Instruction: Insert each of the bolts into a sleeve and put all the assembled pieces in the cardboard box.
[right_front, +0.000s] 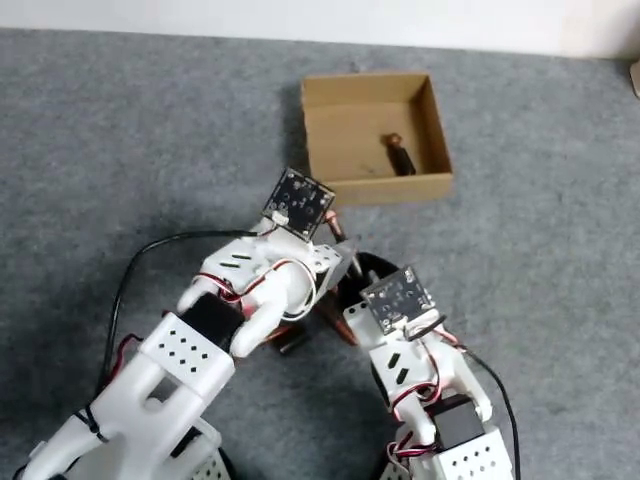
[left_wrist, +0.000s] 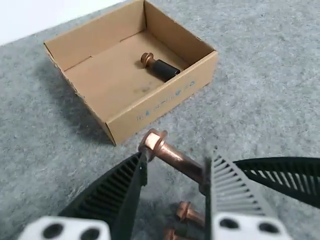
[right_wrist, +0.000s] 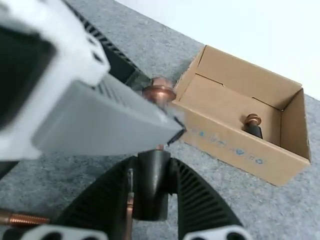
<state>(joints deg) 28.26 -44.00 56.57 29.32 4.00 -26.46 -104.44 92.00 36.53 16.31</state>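
While it hangs over the carpet (left_wrist: 260, 75), left claw (left_wrist: 177, 156): part open around a copper bolt (left_wrist: 172, 154)
Right claw (right_wrist: 152, 167): clamped on a black sleeve (right_wrist: 152, 192), close to the bolt
Cardboard box (right_front: 375, 188): 12 o'clock of the claws
Assembled piece (right_front: 400, 157): in box, 4 o'clock of centre
Loose bolts (left_wrist: 189, 212): on carpet beneath left claw

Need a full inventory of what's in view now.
grey felt mat: 1, grey, under everything
brown cardboard box: 1, brown, beyond the arms
assembled copper bolt in black sleeve: 1, copper/black, inside the box
copper flanged bolt: 1, copper, between left pincer's open fingers
black cylindrical sleeve: 1, black, in right pincer
loose copper bolts: at least 2, copper, on mat below pincers
left pincer: 1, black, part open around bolt
right pincer: 1, black, holding sleeve
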